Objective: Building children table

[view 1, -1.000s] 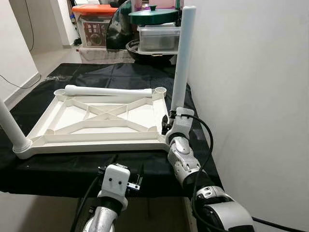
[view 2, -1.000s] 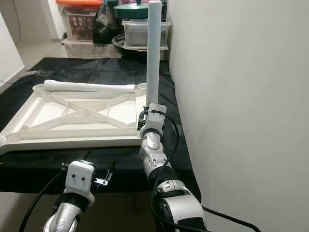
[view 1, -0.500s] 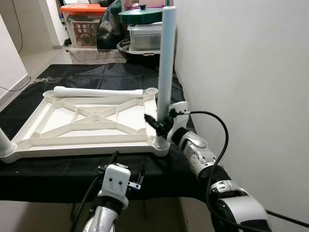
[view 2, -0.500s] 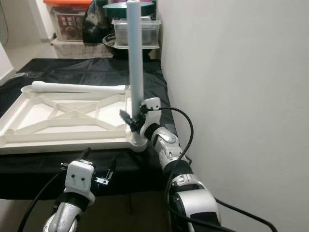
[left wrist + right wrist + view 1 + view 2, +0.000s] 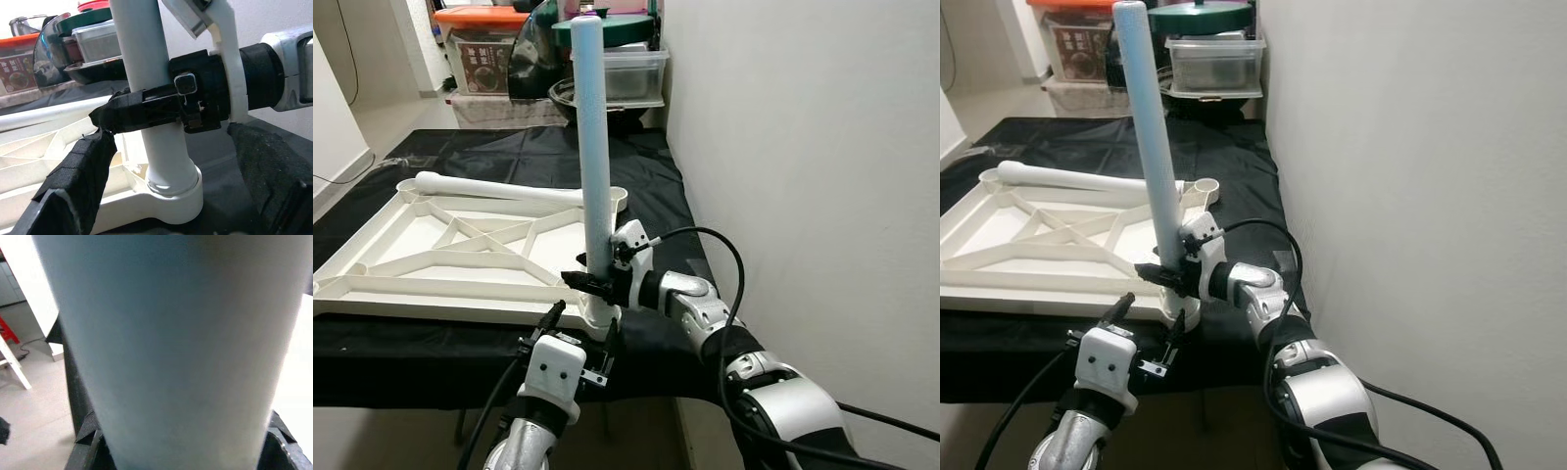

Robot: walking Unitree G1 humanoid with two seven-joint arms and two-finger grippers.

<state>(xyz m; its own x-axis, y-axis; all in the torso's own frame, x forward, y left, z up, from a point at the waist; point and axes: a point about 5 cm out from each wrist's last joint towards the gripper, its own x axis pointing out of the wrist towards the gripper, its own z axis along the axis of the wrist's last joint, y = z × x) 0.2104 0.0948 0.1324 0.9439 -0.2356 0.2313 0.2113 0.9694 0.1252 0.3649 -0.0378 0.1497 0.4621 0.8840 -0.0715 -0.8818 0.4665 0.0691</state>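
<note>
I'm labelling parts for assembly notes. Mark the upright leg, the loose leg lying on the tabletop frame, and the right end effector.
upright leg (image 5: 594, 137), left eye view, mid shaft.
loose leg (image 5: 499, 189), left eye view, middle.
right end effector (image 5: 590, 284), left eye view, between fingertips.

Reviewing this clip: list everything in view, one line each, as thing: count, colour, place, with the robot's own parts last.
Tabletop frame: one, white, lying upside down on the black cloth.
Upright leg: one, pale white, standing in the frame's near right corner socket.
Loose leg: one, white, lying across the frame's far edge.
Black cloth: one, black, covering the work surface.
Storage box: one, orange lid, on the floor beyond.
Clear container: one, green lid on top, by the wall.
Wall: white, on the right.
Right pincer: black fingers, shut on the upright leg low down.
Left pincer: black fingers open, just before the corner socket.
</note>
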